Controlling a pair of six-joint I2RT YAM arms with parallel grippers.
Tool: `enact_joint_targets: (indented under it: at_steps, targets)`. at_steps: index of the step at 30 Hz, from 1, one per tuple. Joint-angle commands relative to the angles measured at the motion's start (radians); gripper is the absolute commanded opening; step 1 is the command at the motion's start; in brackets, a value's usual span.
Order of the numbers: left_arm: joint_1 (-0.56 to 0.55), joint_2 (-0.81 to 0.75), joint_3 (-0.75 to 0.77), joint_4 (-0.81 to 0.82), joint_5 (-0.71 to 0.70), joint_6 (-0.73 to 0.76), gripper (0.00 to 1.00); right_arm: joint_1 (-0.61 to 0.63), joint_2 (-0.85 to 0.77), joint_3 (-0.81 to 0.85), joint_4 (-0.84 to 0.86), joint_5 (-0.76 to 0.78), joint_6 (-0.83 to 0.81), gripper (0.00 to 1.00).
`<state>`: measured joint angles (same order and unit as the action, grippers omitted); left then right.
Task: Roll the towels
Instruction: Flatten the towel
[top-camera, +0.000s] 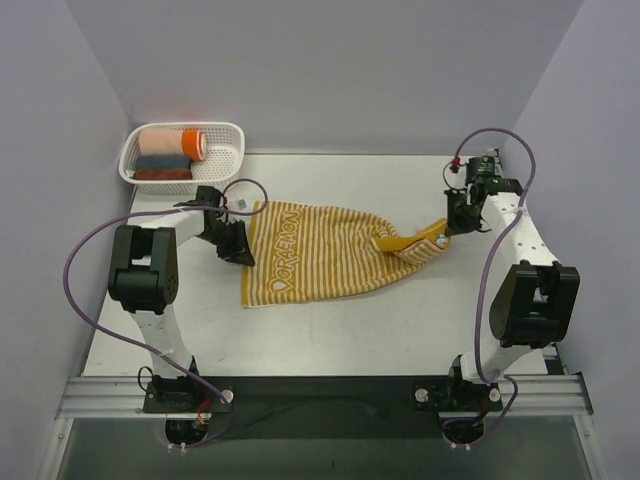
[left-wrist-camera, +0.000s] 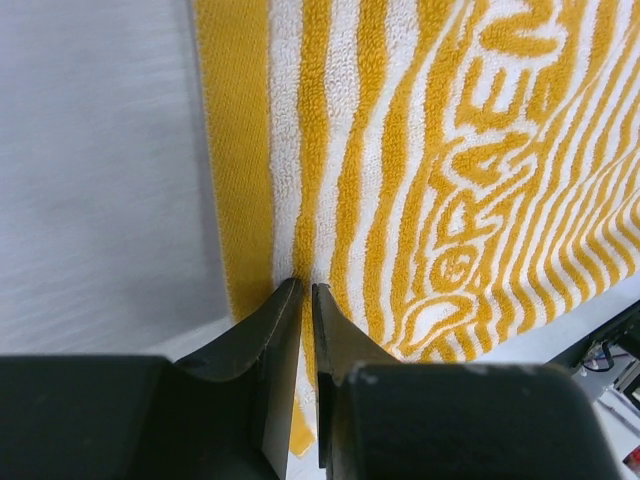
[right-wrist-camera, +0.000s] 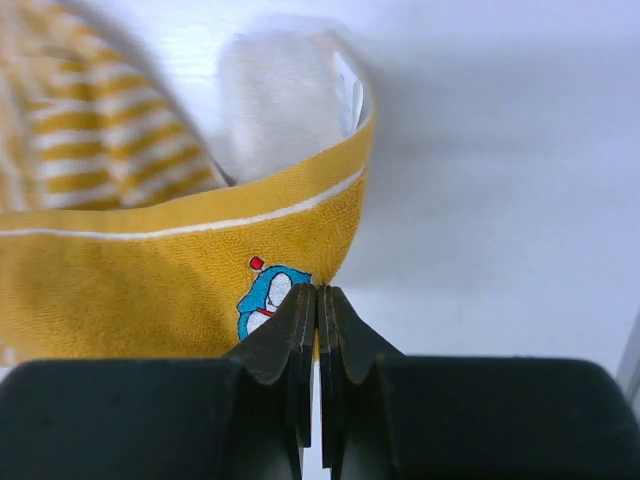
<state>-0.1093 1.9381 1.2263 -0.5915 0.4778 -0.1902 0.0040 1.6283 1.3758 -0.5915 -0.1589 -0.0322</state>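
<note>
Bright even light; wrist bg blurry

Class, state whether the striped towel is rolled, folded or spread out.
Mostly spread, not rolled. The towel lies flat with its lettering showing; only its right end is bunched and lifted, pinched in the right pincer.

The left arm (top-camera: 140, 270) reaches from the near left with its elbow raised. The left gripper (left-wrist-camera: 306, 290) has its fingers pinched on the towel (top-camera: 320, 250) at its left edge. The right arm (top-camera: 530, 290) extends far right, and the right gripper (right-wrist-camera: 318, 290) is clamped tight on the lifted end band.
</note>
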Motion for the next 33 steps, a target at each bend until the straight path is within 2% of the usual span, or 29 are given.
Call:
enact_joint_targets:
  at_steps: [1, 6, 13, 19, 20, 22, 23, 24, 27, 30, 33]
  targets:
    - [0.065, -0.021, -0.059, -0.027, -0.154, 0.077, 0.21, -0.12, 0.013, -0.067, -0.042, 0.038, -0.049, 0.0]
    - [0.143, -0.047, -0.073, -0.074, -0.171, 0.115, 0.2, -0.153, 0.031, -0.156, -0.06, 0.029, -0.078, 0.0]
    - [0.235, -0.117, -0.099, -0.154, -0.188, 0.186, 0.21, -0.156, 0.01, -0.248, -0.185, -0.002, -0.149, 0.0]
    - [0.261, -0.123, -0.059, -0.273, -0.18, 0.36, 0.22, -0.156, 0.073, -0.222, -0.453, -0.166, -0.375, 0.0]
    - [0.261, -0.128, -0.056, -0.286, -0.177, 0.38, 0.24, -0.157, 0.076, -0.212, -0.482, -0.163, -0.391, 0.14]
    - [0.261, -0.143, -0.042, -0.324, -0.118, 0.463, 0.29, -0.18, 0.064, -0.193, -0.496, -0.16, -0.426, 0.33]
    - [0.261, -0.172, -0.037, -0.332, -0.064, 0.515, 0.38, -0.19, 0.045, -0.155, -0.496, -0.165, -0.429, 0.49]
    - [0.261, -0.189, -0.036, -0.335, -0.042, 0.537, 0.43, -0.209, 0.039, -0.13, -0.498, -0.174, -0.429, 0.53]
    - [0.249, -0.238, 0.002, -0.34, -0.007, 0.584, 0.6, -0.213, 0.036, -0.005, -0.498, -0.237, -0.388, 0.58]
    - [0.241, -0.24, 0.05, -0.341, 0.022, 0.595, 0.7, -0.176, 0.071, 0.087, -0.493, -0.312, -0.321, 0.58]
    - [0.227, -0.205, 0.137, -0.331, 0.024, 0.584, 0.75, -0.072, 0.145, 0.195, -0.491, -0.323, -0.256, 0.57]
